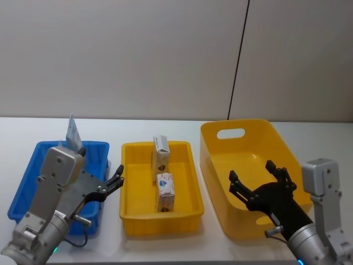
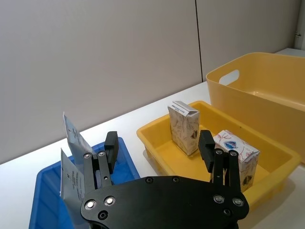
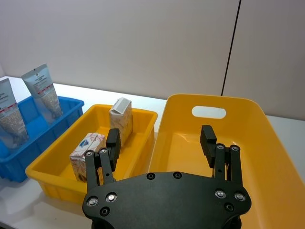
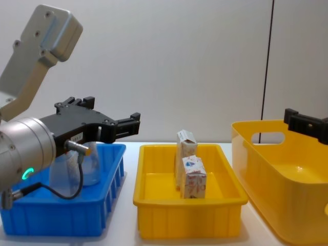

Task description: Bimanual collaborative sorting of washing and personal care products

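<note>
Hovering at the lower left of the head view, my left pincer (image 1: 115, 181) is spread open and empty over the right edge of the blue plastic bin (image 1: 33, 165). Its fingertips point toward the shallow yellow plastic tray (image 1: 129, 182) at frame centre. Two soft pale-blue squeeze tubes (image 3: 44, 90) stand leaning in the blue bin, behind this pincer and apart from it.

Two small white cartons with red-and-blue print stand in the shallow tray. The rear carton (image 1: 161, 152) is upright toward the tray's far end, and the front carton (image 1: 165, 191) stands close in front of it. Both lie to the right of my left pincer, neither touched.

My right pincer (image 1: 251, 172), at the lower right, is likewise wide open and holding nothing, hanging over the deep yellow plastic tub with a handle slot (image 1: 265, 130). The cartons sit well to its left, across the tub's wall. All three containers rest on the white tabletop (image 1: 165, 127).
</note>
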